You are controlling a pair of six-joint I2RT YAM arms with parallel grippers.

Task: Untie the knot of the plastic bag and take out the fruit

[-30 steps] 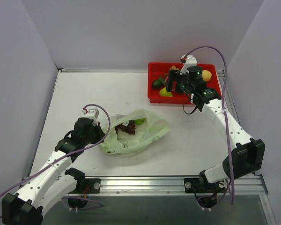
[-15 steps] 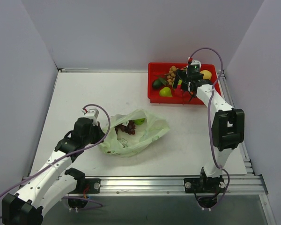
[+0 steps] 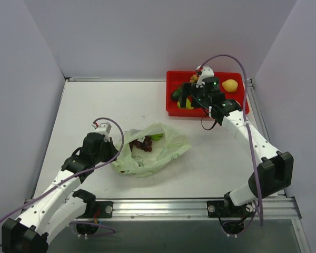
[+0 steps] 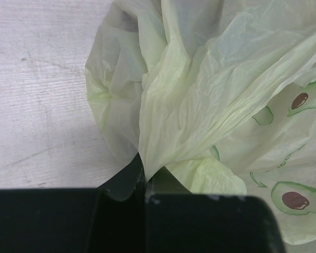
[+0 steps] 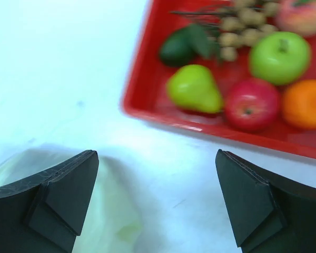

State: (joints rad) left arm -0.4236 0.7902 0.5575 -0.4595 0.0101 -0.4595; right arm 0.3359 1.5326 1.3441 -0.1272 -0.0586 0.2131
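Note:
The pale green plastic bag (image 3: 166,150) lies open on the table, left of centre. Inside it I see a dark purple grape bunch (image 3: 144,143) and a green piece (image 3: 156,137). No tied knot shows. My left gripper (image 3: 115,151) is shut on a fold of the bag's left edge (image 4: 200,95), seen close in the left wrist view (image 4: 145,176). My right gripper (image 3: 188,101) hangs open and empty over the front left rim of the red tray (image 3: 174,112). In the right wrist view (image 5: 158,205) the bag (image 5: 113,216) lies below its fingers.
The tray (image 5: 147,113) holds a green pear (image 5: 194,89), red apple (image 5: 252,104), orange (image 5: 305,103), green apple (image 5: 279,57), dark avocado (image 5: 176,48), tan longan cluster (image 5: 242,26) and a yellow lemon (image 3: 230,85). Walls stand close on three sides.
My right gripper is again above the front left edge of the tray and now faces the bag. The left arm and the bag have not moved.

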